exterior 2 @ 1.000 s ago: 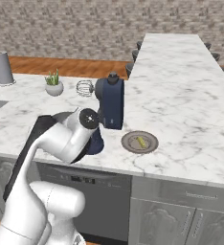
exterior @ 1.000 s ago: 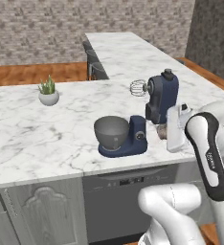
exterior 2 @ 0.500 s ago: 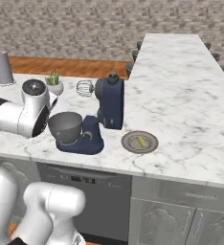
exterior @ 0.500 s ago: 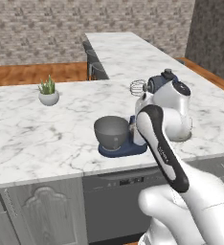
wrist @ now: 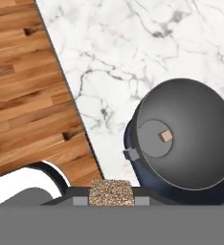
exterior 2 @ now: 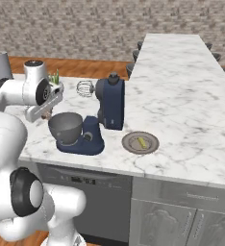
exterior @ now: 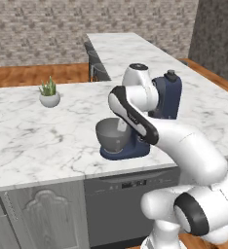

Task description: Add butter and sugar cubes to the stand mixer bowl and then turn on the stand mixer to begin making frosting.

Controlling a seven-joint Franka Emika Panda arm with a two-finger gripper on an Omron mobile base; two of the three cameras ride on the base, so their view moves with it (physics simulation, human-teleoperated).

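Speckled brown cube (wrist: 111,192) clamped between the pincer (wrist: 111,197) tips, jaws narrowed onto it, seen in hand view. Pincer (exterior 2: 47,115) also visible in right base view, hanging above the left rim of the stand mixer bowl (exterior 2: 65,127), apart from it. Holding the same brownish lump there, too small to detail.

Dull-grey stand mixer bowl (wrist: 185,134) seated on the oval base of the navy stand mixer (exterior 2: 105,116), near the front edge of the white marble surface (exterior 2: 181,101). Mixer head tilted back, wire whisk (exterior 2: 85,88) raised and sticking out left, clear of the bowl. One small tan cube (wrist: 166,136) already lying on the flat bottom of the bowl.

Flat round grey plate (exterior 2: 140,142) just right of the mixer base, on the surface, with a yellow stick (exterior 2: 142,142) lying on it. Small potted plant (exterior: 49,94) on the far left part of the surface, well apart from the mixer (exterior: 157,104). Grey cylinder (exterior 2: 1,64) at the far left edge in right base view. Wood floor (wrist: 28,91) beyond the surface edge.
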